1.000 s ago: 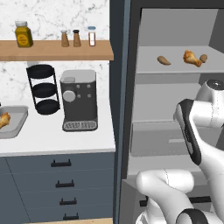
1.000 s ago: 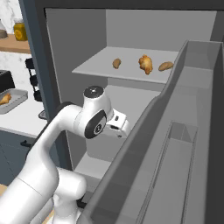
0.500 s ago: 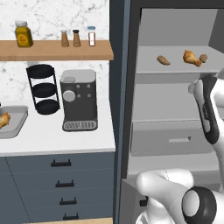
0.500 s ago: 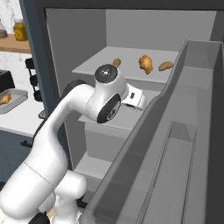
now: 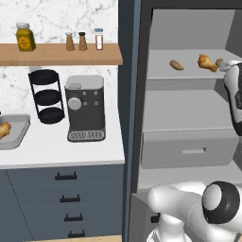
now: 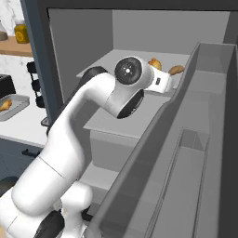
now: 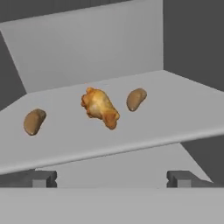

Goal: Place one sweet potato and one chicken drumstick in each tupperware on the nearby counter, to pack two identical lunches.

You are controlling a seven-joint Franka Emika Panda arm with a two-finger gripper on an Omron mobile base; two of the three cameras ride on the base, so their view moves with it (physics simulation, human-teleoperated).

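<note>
Gripper [image 7: 111,178] fully open, empty, faced shelf [image 7: 131,131]; chicken drumstick [image 7: 100,107] lay dead ahead, long axis diagonal, between 2 sweet potatoes [image 7: 34,121], well apart.

Golden-orange drumstick [image 7: 100,107] ahead of me, a tan-brown sweet potato [image 7: 34,121] either side, on a pale grey shelf [image 7: 175,113]. White worktop [image 5: 61,151], dark blue-grey drawers [image 5: 66,198], marbled wall [image 5: 56,14].
</note>
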